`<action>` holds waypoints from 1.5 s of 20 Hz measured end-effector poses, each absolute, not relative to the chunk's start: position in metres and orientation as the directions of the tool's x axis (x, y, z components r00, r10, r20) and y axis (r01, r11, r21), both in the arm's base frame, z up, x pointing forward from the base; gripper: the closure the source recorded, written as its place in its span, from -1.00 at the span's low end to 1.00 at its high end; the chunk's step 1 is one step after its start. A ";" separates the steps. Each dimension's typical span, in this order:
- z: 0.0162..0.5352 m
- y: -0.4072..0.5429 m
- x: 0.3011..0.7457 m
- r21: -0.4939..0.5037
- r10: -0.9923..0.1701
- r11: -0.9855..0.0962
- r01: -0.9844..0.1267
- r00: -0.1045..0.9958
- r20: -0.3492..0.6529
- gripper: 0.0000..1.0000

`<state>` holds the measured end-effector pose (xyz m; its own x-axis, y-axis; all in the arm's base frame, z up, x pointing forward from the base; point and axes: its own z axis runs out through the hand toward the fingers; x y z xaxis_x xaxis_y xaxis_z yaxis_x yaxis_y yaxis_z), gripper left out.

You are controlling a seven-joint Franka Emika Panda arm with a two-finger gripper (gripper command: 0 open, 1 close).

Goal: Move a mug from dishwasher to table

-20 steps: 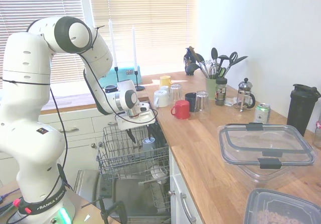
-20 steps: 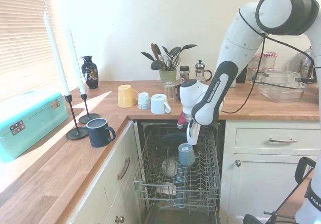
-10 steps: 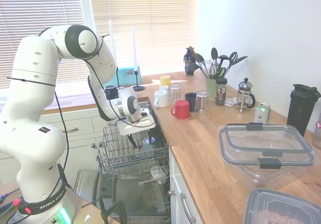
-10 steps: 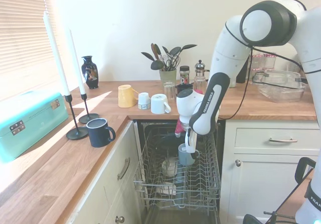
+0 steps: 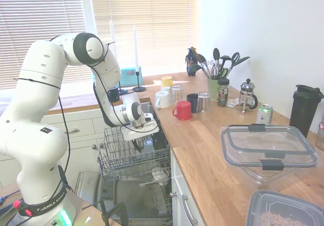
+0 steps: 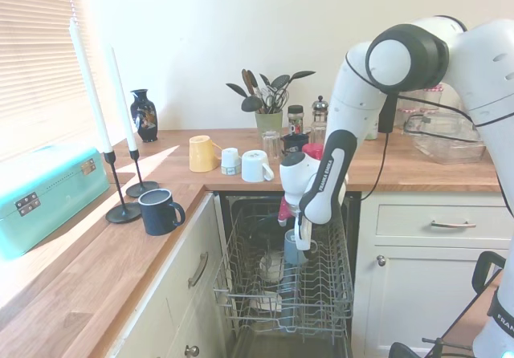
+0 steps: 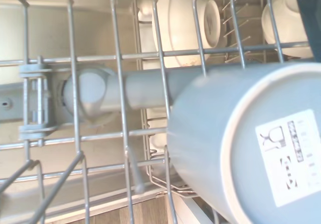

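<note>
Kitchen dishwasher [image 6: 321, 294] rack holds the mug [image 6: 294, 248] upside down to drain; our gripper [image 6: 301, 242] reaches it, open, not gripping it.

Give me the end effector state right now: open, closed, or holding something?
End effector: down at the blue-grey mug in the dishwasher's upper rack; it is open, not closed around the mug.

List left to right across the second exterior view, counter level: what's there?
Teal box → tall candles → navy mug → dark vase → yellow mug → white mugs → gripper over the mug → clear container
</note>
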<state>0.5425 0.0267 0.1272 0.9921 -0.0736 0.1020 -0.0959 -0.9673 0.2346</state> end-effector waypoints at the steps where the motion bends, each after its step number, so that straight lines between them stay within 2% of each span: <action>1: 0.124 0.025 0.544 0.234 -0.075 -0.967 -0.096 0.992 0.098 -1.00; 15: 0.126 0.017 0.555 0.160 -0.123 -0.978 -0.135 0.989 0.084 -1.00; 30: 0.113 0.015 0.543 0.166 -0.010 -0.986 -0.030 0.992 0.123 -1.00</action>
<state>0.5433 0.0154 0.1125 0.9924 -0.0098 0.1227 -0.0302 -0.9857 0.1655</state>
